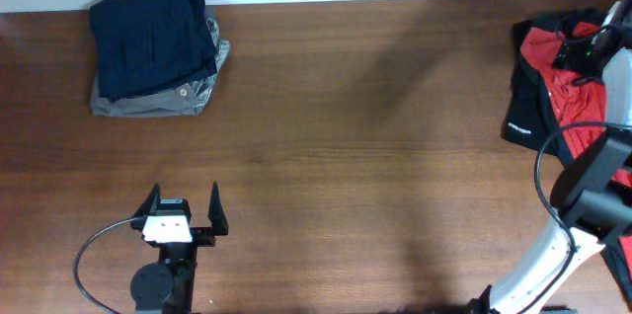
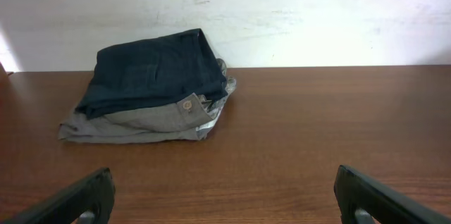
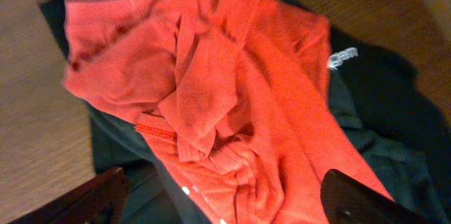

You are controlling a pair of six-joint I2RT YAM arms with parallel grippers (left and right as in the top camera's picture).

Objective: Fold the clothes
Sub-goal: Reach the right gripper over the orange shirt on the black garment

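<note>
The clothes are an orange-red T-shirt (image 1: pixel 555 85) lying crumpled in a heap at the table's far right edge, on top of a black garment (image 1: pixel 523 117). My right gripper (image 1: pixel 585 54) hangs low over the heap. In the right wrist view the rumpled T-shirt (image 3: pixel 232 90) fills the frame. The right gripper (image 3: pixel 222 192) is open, its dark fingers standing wide on either side of the red folds, with cloth lying between them. My left gripper (image 1: pixel 184 207) sits open near the front left, over bare wood (image 2: pixel 225 182), far from the T-shirt.
A folded navy garment on a folded grey one (image 1: pixel 153 47) lies at the back left, also ahead in the left wrist view as a folded stack (image 2: pixel 151 86). The black garment (image 3: pixel 384 118) carries a small white logo (image 3: pixel 342 56). A white wall runs along the table's far edge.
</note>
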